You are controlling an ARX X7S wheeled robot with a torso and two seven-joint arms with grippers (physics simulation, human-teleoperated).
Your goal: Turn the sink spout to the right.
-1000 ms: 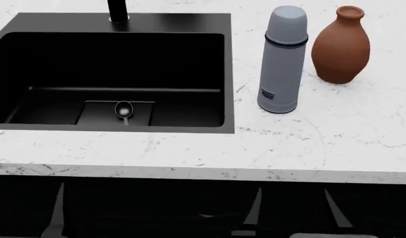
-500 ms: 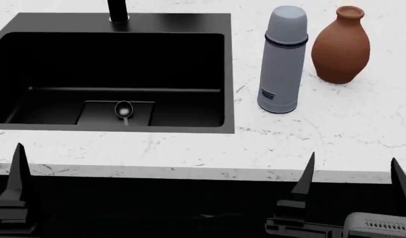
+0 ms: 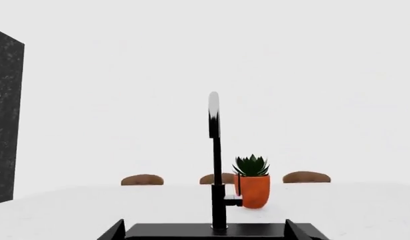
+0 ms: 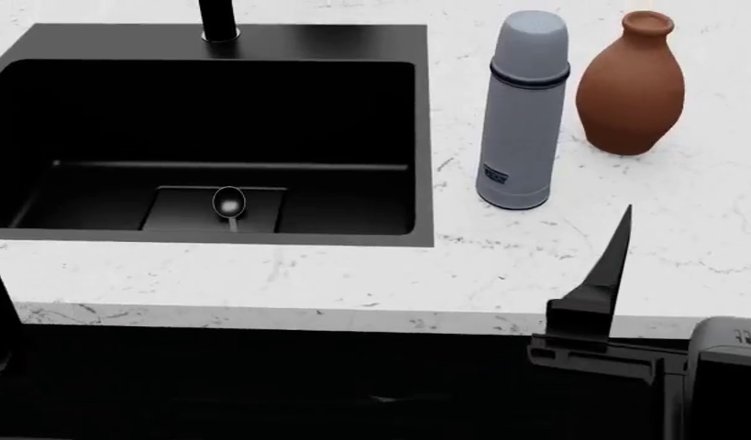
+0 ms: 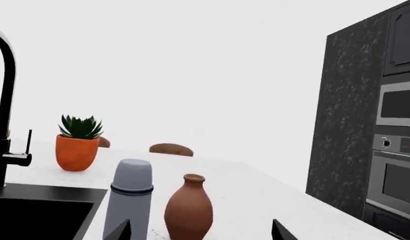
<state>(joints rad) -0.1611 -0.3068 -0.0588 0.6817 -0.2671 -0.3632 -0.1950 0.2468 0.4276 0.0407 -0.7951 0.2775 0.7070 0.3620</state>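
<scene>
With both arms low at the counter's front edge, neither gripper touches anything.

Right gripper [image 5: 199, 231]: the head view shows one black finger [image 4: 610, 266] standing up at 5 o'clock over the white marble counter [image 4: 535, 266]; the right wrist view shows two tips set wide apart, nothing between them. Left gripper [image 3: 205, 231]: only a dark sliver at the head view's 8 o'clock edge; the left wrist view shows both tips well apart, framing the spout base, nothing held.

Sink spout [image 3: 216, 165]: black column rising from the back rim of the sink [image 4: 338, 41], at 12 o'clock in the head view, only its base visible there. From the left wrist view the arched top is seen end-on, pointing toward the camera. Thin side lever [image 5: 21, 150] sticks out beside the column.

Sink: black basin, upper left of the head view. Spoon [image 4: 228, 203] lies on the recessed drain panel.

Grey thermos [image 4: 522, 110] stands upright on the counter at 1 o'clock, just right of the sink. Brown clay vase [image 4: 632, 84] stands just beside it, farther right, apart. Orange pot with succulent [image 3: 253, 182] stands behind the spout. Dark cabinet with wall oven [image 5: 392, 155] stands off to the right.
</scene>
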